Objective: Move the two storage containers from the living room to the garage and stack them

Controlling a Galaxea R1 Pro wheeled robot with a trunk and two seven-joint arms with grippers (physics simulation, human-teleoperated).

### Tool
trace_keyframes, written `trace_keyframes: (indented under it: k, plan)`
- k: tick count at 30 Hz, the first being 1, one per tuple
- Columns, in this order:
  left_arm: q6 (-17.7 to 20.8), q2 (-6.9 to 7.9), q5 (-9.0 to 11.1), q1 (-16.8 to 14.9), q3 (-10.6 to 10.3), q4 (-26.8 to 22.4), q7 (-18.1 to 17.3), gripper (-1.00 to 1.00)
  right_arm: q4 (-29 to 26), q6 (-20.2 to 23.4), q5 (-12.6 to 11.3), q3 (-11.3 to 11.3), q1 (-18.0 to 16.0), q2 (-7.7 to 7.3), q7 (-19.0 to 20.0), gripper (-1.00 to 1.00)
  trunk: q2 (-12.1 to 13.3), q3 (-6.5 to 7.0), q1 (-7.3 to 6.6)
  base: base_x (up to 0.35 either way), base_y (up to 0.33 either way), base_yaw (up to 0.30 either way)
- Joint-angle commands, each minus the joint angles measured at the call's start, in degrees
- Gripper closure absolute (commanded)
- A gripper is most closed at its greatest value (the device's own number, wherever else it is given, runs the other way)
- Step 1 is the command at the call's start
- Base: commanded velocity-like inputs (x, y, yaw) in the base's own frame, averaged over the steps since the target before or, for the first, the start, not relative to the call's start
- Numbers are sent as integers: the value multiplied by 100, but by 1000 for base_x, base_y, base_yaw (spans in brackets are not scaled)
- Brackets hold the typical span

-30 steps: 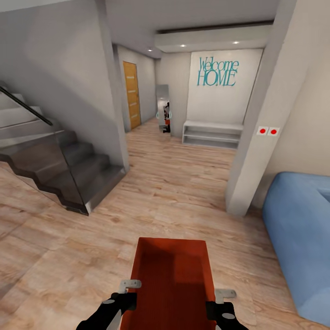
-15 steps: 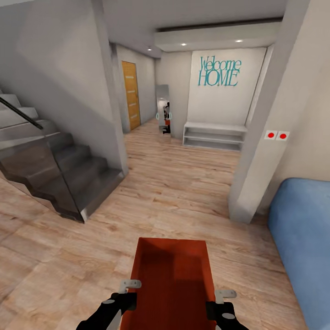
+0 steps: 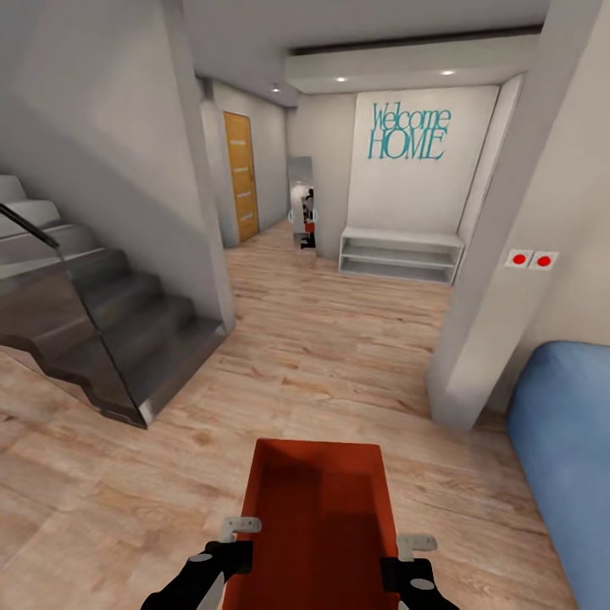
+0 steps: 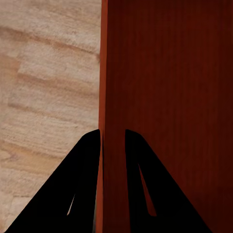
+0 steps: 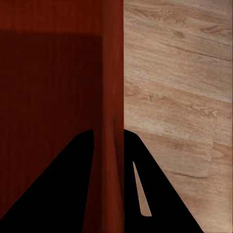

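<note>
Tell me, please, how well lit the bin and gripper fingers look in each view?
Head view: storage container unevenly lit, its floor shaded toward the near end. Left wrist view: fingers pure black silhouettes. Right wrist view: a shadow edge crosses the container's interior.

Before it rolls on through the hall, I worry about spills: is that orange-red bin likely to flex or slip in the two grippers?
The storage container probably stays stiff: its walls look straight. The left gripper and right gripper each pinch a thin smooth wall, so slipping seems possible. Empty, it is likely light.
</note>
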Motion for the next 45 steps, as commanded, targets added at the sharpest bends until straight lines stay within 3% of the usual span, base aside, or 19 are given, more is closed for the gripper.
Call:
trace_keyframes:
  k: [1,45]
  plan:
    - [39,56,-63,1,55,2,50,100,-20,-17,108,-101,-10,-57,-82,100,-8,-9,5,323,0,0]
    - [37,56,-72,1,46,10,50,100,-11,-43,100,-110,-10,-23,-82,100,-8,-9,5,324,0,0]
